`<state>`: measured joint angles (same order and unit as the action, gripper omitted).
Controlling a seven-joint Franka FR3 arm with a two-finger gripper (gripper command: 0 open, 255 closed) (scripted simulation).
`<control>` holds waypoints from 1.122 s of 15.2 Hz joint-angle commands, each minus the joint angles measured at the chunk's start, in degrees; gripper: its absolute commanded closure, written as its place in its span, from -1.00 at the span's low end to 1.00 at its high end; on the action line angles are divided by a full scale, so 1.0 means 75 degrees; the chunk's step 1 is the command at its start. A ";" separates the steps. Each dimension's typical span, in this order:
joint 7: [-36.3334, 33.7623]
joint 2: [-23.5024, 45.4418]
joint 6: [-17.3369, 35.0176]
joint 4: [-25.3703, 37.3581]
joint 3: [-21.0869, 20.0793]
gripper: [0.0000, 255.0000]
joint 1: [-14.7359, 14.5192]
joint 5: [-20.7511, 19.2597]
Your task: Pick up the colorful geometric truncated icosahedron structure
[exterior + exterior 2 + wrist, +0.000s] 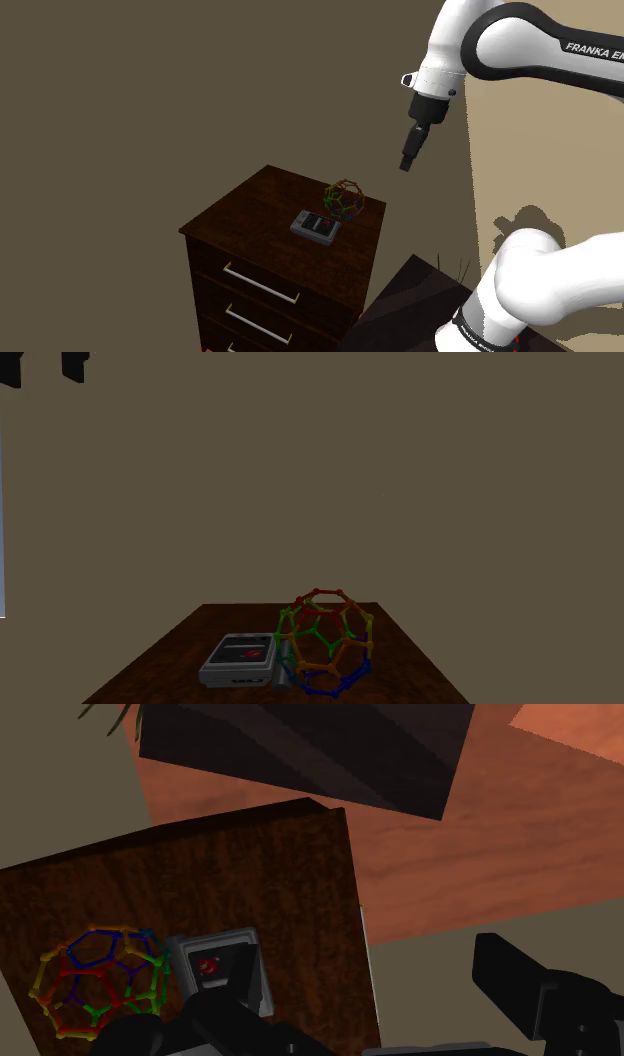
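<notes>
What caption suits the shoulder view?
The claw hangs in the air right of the colourful wire ball, which sits beside a grey box on a dark dresser.

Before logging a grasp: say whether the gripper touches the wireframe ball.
Apart. The shoulder view shows the gripper high above the multicoloured wireframe ball, a clear gap between them.

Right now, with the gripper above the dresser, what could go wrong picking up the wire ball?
The wire ball lies beside a grey box, so a descending finger of the open gripper may strike the box. The ball is thin rods with gaps; fingers could slip through. It sits near the dresser edge, so a nudge might roll it off.
</notes>
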<state>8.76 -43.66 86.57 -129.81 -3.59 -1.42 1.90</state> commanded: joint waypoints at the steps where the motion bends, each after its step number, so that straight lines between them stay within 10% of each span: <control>1: 0.0000 0.0000 0.0000 0.0000 0.0000 -1.00 0.0000 0.0000; 17: 0.2323 0.3097 0.3241 -0.0030 0.1587 -1.00 0.0271 -0.0405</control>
<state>24.98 -22.73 109.46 -131.03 7.62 0.58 -1.28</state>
